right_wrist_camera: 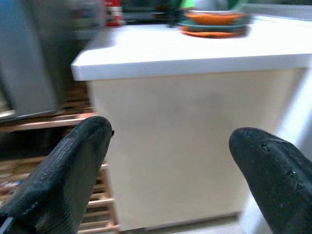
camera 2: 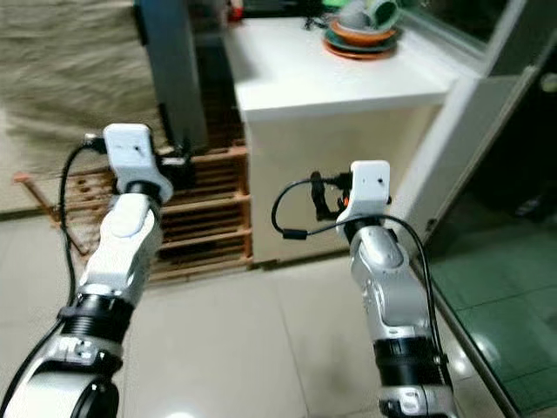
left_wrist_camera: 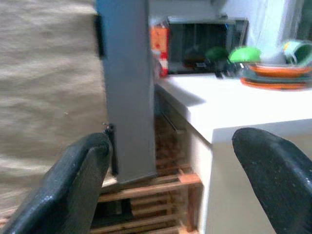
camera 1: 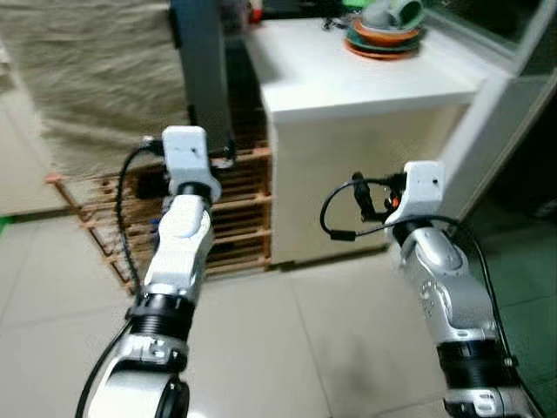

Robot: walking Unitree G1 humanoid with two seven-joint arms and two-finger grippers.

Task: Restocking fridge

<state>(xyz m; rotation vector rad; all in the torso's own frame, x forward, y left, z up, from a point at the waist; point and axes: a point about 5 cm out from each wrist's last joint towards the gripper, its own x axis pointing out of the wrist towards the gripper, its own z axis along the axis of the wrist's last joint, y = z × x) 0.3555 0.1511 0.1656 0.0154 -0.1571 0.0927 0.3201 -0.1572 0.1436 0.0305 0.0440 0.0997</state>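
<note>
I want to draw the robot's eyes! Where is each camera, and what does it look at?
Head, both eyes: look down at the white countertop, stacked orange plates and both silver arms.
Left wrist: looks past the open left gripper at the grey upright panel.
Right wrist: looks past the open right gripper at the cream cabinet front.
All views share the counter.

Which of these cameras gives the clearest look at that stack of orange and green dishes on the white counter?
The left eye view: stack of orange and green dishes seen from above, fairly sharp. Right eye similar; wrist views show it edge-on, blurred.
</note>
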